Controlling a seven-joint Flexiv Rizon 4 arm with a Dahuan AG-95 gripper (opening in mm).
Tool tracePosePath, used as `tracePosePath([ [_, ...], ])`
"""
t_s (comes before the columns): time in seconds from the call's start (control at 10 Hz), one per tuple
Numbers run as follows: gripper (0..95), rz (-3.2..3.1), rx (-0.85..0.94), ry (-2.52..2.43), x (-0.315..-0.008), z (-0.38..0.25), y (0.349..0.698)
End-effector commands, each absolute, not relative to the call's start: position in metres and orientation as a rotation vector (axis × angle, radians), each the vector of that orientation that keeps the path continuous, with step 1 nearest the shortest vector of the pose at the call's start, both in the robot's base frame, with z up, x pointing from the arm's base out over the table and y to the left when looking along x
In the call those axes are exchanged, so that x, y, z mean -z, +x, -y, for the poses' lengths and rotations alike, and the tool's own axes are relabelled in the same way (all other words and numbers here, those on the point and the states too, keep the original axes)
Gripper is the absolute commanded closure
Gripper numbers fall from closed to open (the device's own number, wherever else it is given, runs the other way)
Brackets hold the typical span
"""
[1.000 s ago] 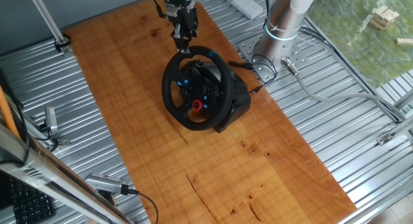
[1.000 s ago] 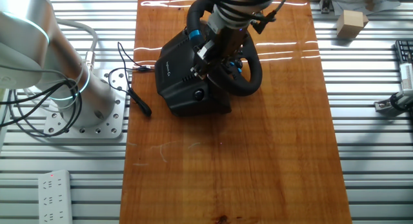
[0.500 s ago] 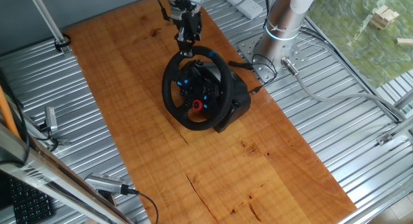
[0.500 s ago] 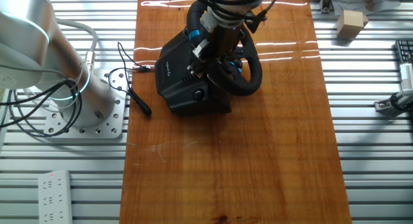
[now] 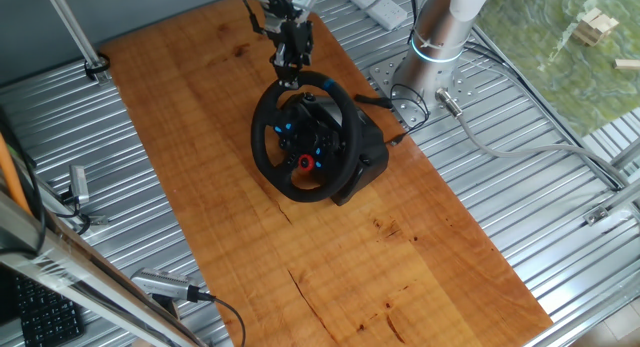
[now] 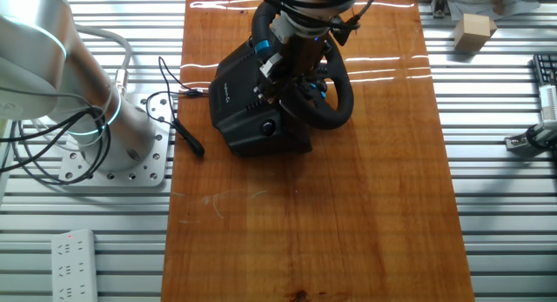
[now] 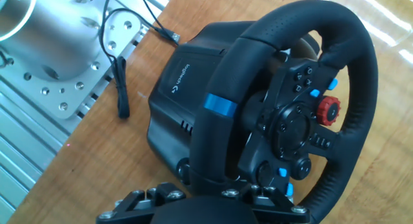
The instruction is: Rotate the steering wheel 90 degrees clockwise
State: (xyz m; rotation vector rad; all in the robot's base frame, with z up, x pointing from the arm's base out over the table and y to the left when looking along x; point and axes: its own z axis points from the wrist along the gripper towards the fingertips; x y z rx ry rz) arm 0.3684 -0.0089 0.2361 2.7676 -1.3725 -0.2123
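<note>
The steering wheel (image 5: 271,157) is black with a thick rim, blue-lit hub buttons and a red round button (image 5: 306,164). It sits on its black base (image 5: 368,155) in the middle of the wooden board. My gripper (image 5: 288,69) points down at the far upper part of the rim, left of the rim's blue stripe (image 5: 328,84). In the other fixed view my gripper (image 6: 290,74) overlaps the rim (image 6: 335,115). In the hand view the rim with the blue stripe (image 7: 221,106) runs down under the hand's body. The fingertips are hidden, so the jaw state does not show.
The arm's silver pedestal (image 5: 440,27) and its bolted plate (image 6: 130,154) stand beside the board. The wheel's black cable (image 6: 178,119) trails off the base onto the slatted metal table. A power strip (image 6: 74,254) and a wooden block (image 6: 474,30) lie off the board.
Between one second and half a second ago my gripper shifted slightly right along the far rim; since then it has held still. The wheel has not visibly turned.
</note>
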Motion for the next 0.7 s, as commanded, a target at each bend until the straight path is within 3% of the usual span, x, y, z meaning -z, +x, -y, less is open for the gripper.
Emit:
tracePosePath([
  [0.1,76.0,1.386,0.211,2.761,-0.2359,0.0088,0.3683],
  [0.3,76.0,1.407,0.206,2.759,-0.2362,0.0086,0.368],
  [0.4,95.0,1.408,0.201,2.761,-0.2366,0.0084,0.3678],
  [0.7,95.0,1.437,0.174,2.754,-0.2385,0.0073,0.3667],
])
